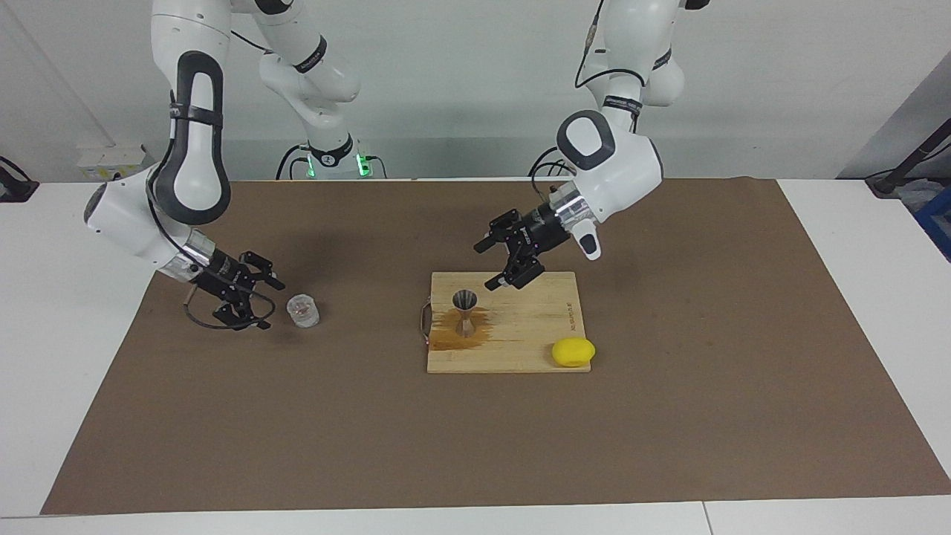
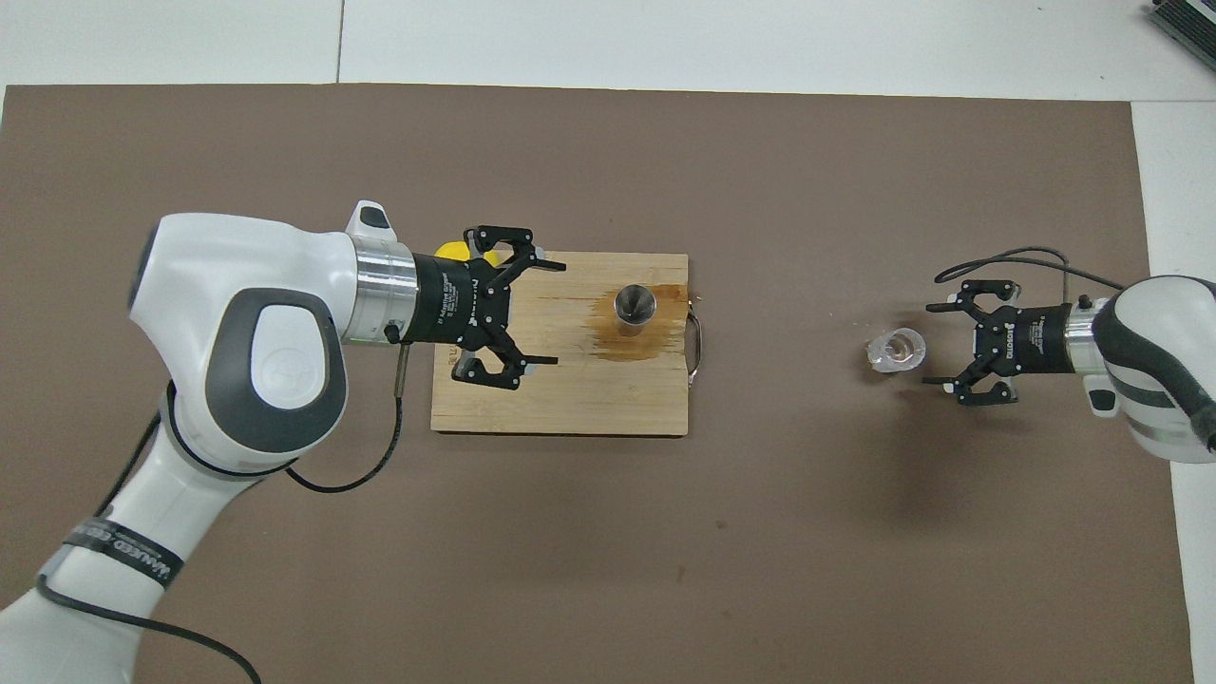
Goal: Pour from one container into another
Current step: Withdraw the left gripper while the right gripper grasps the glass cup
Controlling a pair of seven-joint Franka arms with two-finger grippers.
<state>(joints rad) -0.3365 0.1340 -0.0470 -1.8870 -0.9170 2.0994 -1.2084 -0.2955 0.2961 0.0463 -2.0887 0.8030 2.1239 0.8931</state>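
Glass cup [image 1: 303, 310] stands upright on the brown mat [image 1: 669, 416] toward the right arm's end of the surface [image 1: 854, 245], well apart from the cutting board [image 1: 520, 349].

Right end effector [image 1: 261, 303] is low over the mat just beside the glass cup. Its fingers are spread open and point at the cup; they grip nothing, and a small gap separates the fingertips [image 2: 936, 308] from the cup [image 2: 895, 350] in the overhead view.

Left end effector [image 1: 487, 264] is raised over the end of the cutting board opposite the handle. Its fingers are spread wide open and hold nothing. It is near the metal jigger [image 1: 465, 312] but clear of it.

Metal jigger stands upright on the cutting board, toward the handle [image 1: 425, 321] end, which faces the right arm's end of the surface. A brown wet stain [image 1: 453, 338] surrounds its base on the wood.

Yellow object [image 1: 573, 351] lies on the board corner farther from the robots, toward the left arm's end of the surface. In the overhead view the left end effector [image 2: 546, 313] partly covers it.
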